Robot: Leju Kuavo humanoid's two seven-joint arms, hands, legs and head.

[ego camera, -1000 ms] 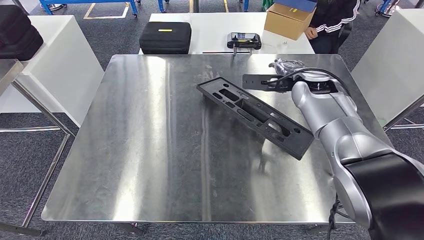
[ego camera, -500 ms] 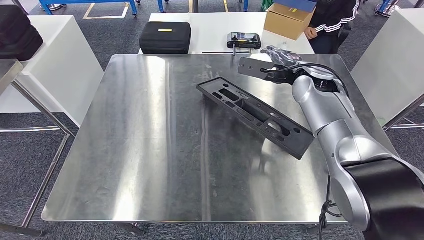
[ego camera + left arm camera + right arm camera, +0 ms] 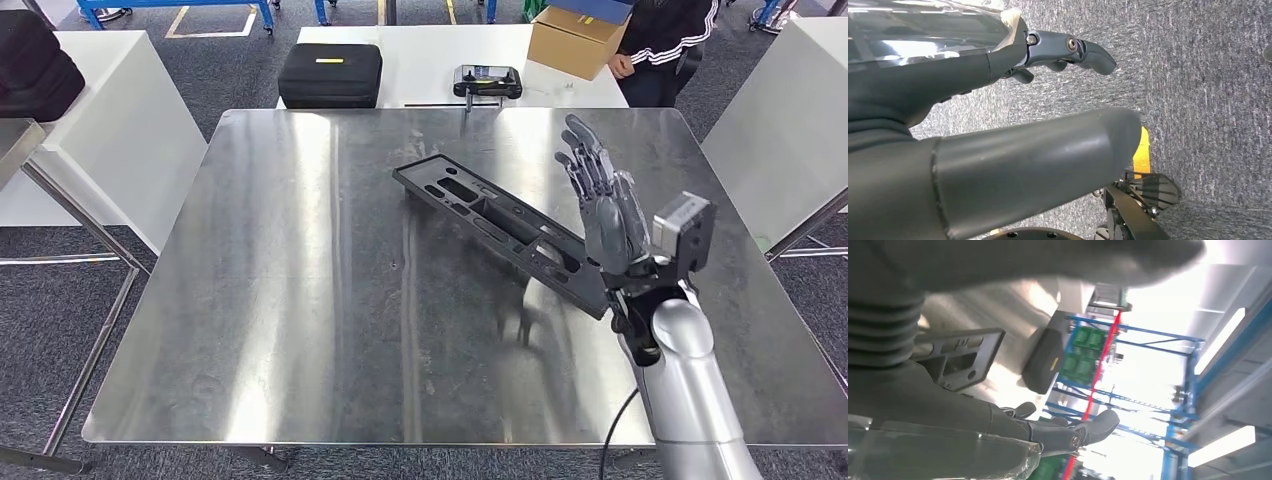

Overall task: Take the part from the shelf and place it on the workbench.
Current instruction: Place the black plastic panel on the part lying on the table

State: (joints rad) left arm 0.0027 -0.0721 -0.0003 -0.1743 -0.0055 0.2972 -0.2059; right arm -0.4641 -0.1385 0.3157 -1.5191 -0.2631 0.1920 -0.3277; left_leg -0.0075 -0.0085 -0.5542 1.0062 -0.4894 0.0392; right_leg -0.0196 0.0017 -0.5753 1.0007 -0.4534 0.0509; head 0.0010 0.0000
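Note:
The part (image 3: pixel 510 230), a long black moulded tray with several cut-outs, lies flat and slanted on the steel workbench (image 3: pixel 300 300), right of centre. My right hand (image 3: pixel 605 205) is raised above the part's near right end, fingers spread and pointing up, holding nothing. In the right wrist view the part (image 3: pixel 963 360) lies beyond the hand's empty fingers (image 3: pixel 1068 432). In the left wrist view my left hand (image 3: pixel 1068 47) hangs over grey carpet with its fingers apart and nothing in them.
Behind the workbench a white table carries a black case (image 3: pixel 331 74), a handheld controller (image 3: pixel 487 80) and a cardboard box (image 3: pixel 578 38). A person (image 3: pixel 665 40) sits at its right end. White blocks (image 3: pixel 110 110) flank the bench on both sides.
My right arm has drawn back from the bench's far right edge toward me, and the hand now stands upright with its fingers spread. The part has not moved.

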